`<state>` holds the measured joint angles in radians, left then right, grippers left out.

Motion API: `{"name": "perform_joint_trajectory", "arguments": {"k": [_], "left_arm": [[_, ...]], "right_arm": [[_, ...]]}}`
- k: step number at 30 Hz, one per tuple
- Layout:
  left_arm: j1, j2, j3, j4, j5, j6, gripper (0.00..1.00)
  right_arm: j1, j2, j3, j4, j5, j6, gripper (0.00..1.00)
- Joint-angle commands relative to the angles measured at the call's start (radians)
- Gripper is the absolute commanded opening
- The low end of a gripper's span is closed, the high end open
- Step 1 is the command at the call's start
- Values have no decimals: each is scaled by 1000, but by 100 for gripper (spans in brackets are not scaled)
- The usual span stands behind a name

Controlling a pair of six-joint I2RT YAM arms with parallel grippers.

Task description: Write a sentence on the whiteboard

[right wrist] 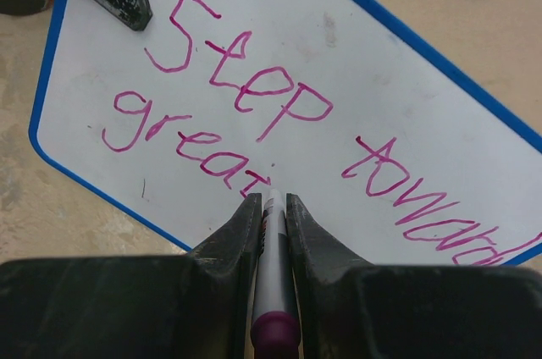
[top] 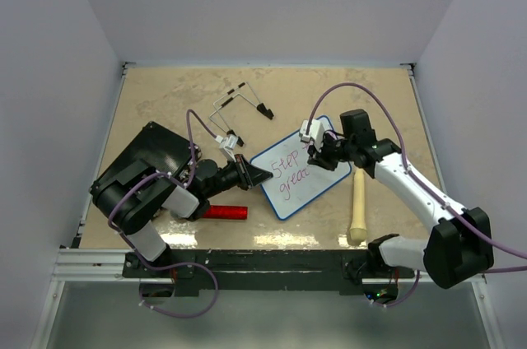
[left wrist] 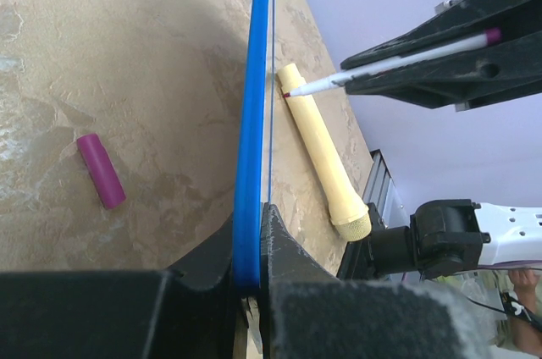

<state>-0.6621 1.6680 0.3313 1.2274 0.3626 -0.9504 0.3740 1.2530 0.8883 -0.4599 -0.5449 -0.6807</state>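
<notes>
The whiteboard lies tilted near the table's middle, and its blue rim shows edge-on in the left wrist view. My left gripper is shut on the board's left edge. The sentence is in purple-pink handwriting: "Step toward" on top, "great" below. My right gripper hovers over the board, shut on a white marker with a purple end. Its fingertips sit just after the "t" of "great". The marker points its tip at the board's face.
A cream wooden stick lies right of the board. A red cylinder sits below my left gripper. A purple cap rests on the table. A black slab is at the left, and wire stands are behind.
</notes>
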Motion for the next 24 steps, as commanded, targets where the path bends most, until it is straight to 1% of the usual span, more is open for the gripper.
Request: {"name": "perform_joint_trajectory", "arguments": {"k": [1, 24], "left_arm": [[-8, 9, 5, 52, 29, 39, 0], [-8, 9, 2, 58, 29, 39, 0]], "right_arm": [[0, -41, 54, 47, -56, 6, 0], [3, 52, 43, 64, -58, 23, 0]]}}
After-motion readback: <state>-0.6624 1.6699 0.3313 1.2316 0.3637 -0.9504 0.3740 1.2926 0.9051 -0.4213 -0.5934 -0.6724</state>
